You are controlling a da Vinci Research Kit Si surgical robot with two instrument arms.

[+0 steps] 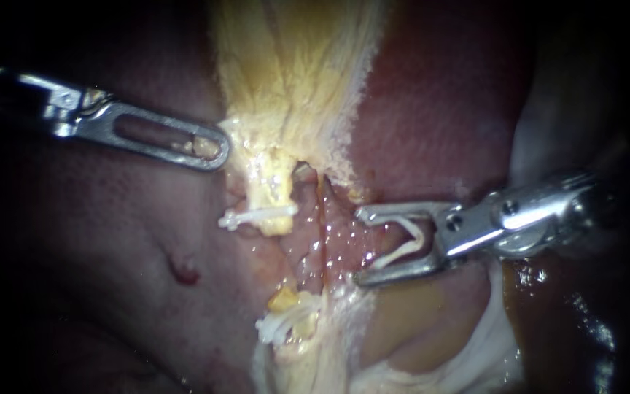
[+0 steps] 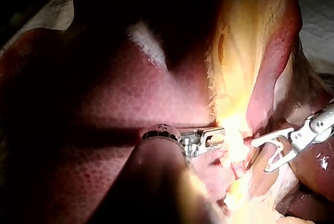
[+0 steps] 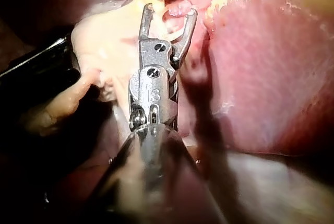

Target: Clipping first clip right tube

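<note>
The pale yellow gallbladder (image 1: 293, 66) narrows down to two tubes. The yellowish left tube (image 1: 277, 197) carries a white clip (image 1: 257, 216). Beside it runs the pinkish right tube (image 1: 313, 219), bare at this level. My left instrument (image 1: 216, 149) holds its windowed jaws shut on the gallbladder's left edge (image 2: 229, 130). My right instrument (image 1: 359, 246) comes in from the right with its jaws spread wide around an open white clip (image 1: 402, 246). Its tips lie just right of the right tube, which is not between them. The wrist views show the same instrument (image 3: 170, 11) (image 2: 260, 156).
Dark red liver (image 1: 111, 241) lies to the left and also behind the tubes on the right (image 1: 439, 109). A second white clip (image 1: 282, 325) sits lower on the yellowish strand. Pale whitish tissue (image 1: 483, 350) lies under the right instrument.
</note>
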